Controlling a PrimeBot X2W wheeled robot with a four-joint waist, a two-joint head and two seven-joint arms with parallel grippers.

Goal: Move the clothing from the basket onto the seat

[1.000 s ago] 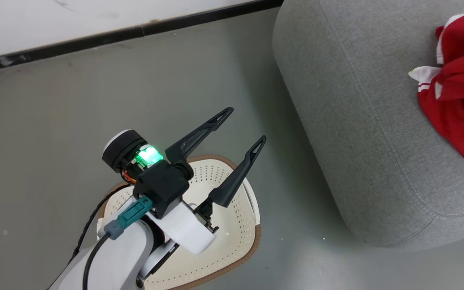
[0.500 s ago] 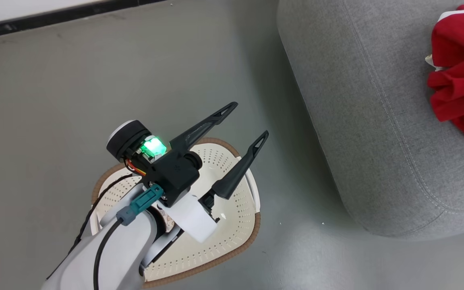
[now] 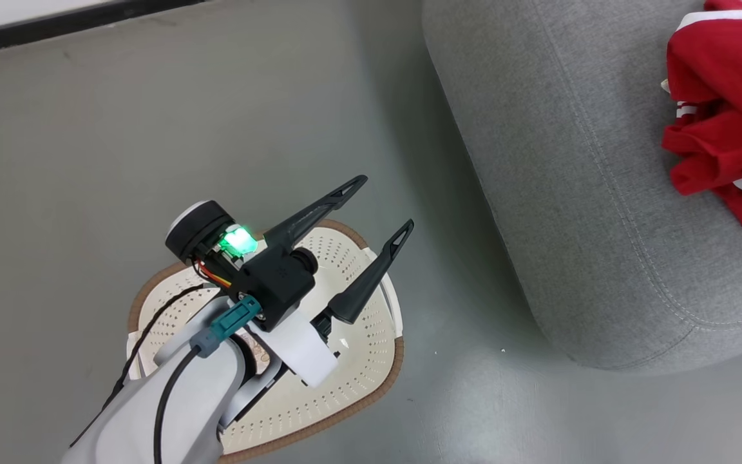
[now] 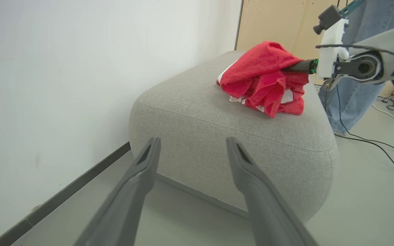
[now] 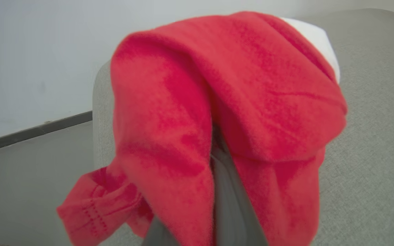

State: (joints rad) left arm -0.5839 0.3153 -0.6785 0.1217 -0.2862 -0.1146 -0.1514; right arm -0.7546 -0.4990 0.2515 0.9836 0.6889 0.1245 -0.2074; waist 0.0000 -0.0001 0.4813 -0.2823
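Clothes (image 3: 725, 116) on the seat (image 3: 570, 193)
The right gripper (image 4: 301, 66) is clenched on the clothes to lay them down; the left gripper (image 3: 384, 203) hangs open and empty over the basket (image 3: 371, 361), ready.

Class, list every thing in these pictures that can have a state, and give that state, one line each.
left gripper, open and empty, above the basket.
right gripper, shut on the clothing.
clothing, crumpled, held up by the right gripper, lower folds on the seat.
basket, upright on the floor, no clothing in the part that shows.
seat, bears the clothing near one end.
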